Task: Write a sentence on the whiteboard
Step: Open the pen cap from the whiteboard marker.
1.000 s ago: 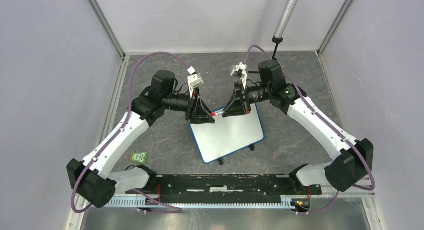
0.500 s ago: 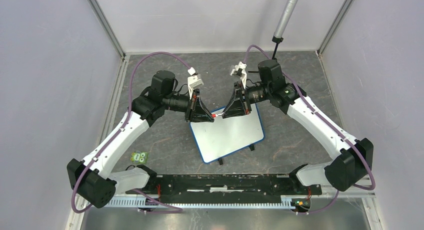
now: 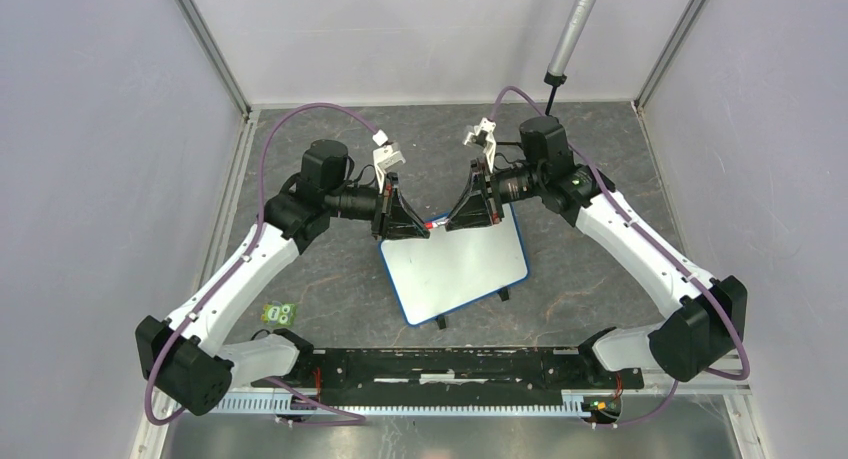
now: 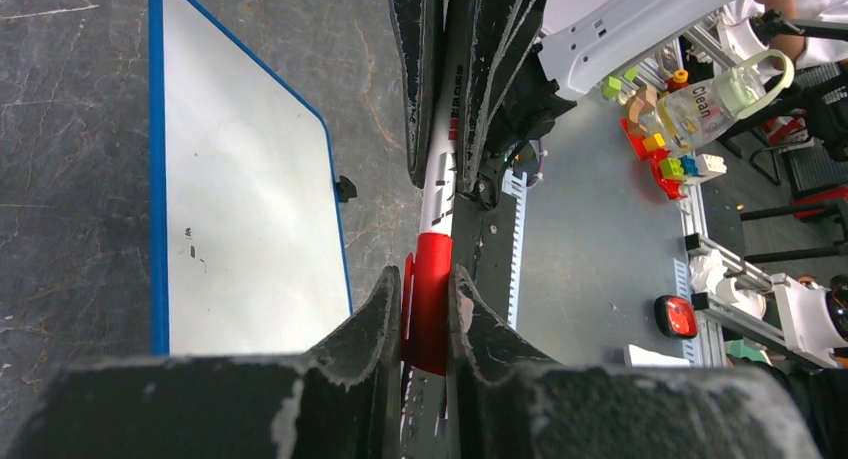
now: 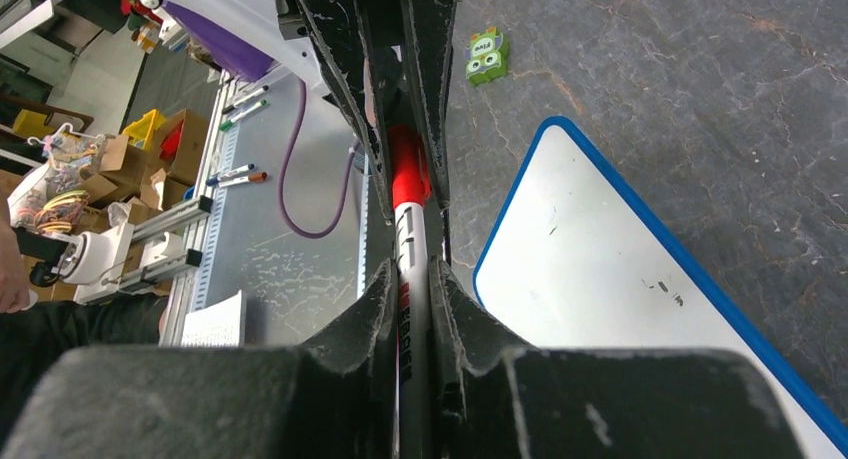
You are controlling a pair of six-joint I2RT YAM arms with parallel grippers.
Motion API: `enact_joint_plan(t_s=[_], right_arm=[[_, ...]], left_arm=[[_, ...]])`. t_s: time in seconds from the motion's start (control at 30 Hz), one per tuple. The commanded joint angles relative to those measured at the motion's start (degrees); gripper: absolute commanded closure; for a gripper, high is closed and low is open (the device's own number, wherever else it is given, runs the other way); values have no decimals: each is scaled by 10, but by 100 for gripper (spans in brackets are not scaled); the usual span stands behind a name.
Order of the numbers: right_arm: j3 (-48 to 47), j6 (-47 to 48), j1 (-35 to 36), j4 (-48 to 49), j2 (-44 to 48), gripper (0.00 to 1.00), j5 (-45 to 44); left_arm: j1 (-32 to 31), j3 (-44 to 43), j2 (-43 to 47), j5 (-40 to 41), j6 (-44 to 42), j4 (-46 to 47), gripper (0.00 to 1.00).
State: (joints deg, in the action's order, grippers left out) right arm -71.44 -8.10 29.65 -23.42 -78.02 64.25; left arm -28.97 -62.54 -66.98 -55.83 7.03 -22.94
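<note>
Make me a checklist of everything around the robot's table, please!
Surface: dark grey stone-look table, bare around the board.
Job's things: whiteboard with blue rim, lying flat; no writing, only tiny dark specks. A marker is held level above its far edge, with its red cap on.
Clutter: one small green toy block near the left arm's base.
Grippers: left gripper shut on the red cap; right gripper shut on the marker's white barrel.
Cables: purple cables loop over each arm, clear of the board.
Surroundings: pale walls on three sides; a grey pole at the back.
</note>
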Motion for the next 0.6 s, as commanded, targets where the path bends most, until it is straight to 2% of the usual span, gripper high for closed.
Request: enact_joint_plan(t_s=[0.0,0.23,0.4,0.57], right_arm=[[-13,-26,-2,62,8,80,-33],[-5,-42,-4,81,10,79,-21],[5,-66,-4,111,15,73,-6],[9,-73,-4,117,16,90,-5]], left_arm=[[1,12,-3,36,60,40,98],[0,17,-7,31,70,52,97],[0,17,-9,28,70,55,97],[1,15,-7,32,70,55,97]])
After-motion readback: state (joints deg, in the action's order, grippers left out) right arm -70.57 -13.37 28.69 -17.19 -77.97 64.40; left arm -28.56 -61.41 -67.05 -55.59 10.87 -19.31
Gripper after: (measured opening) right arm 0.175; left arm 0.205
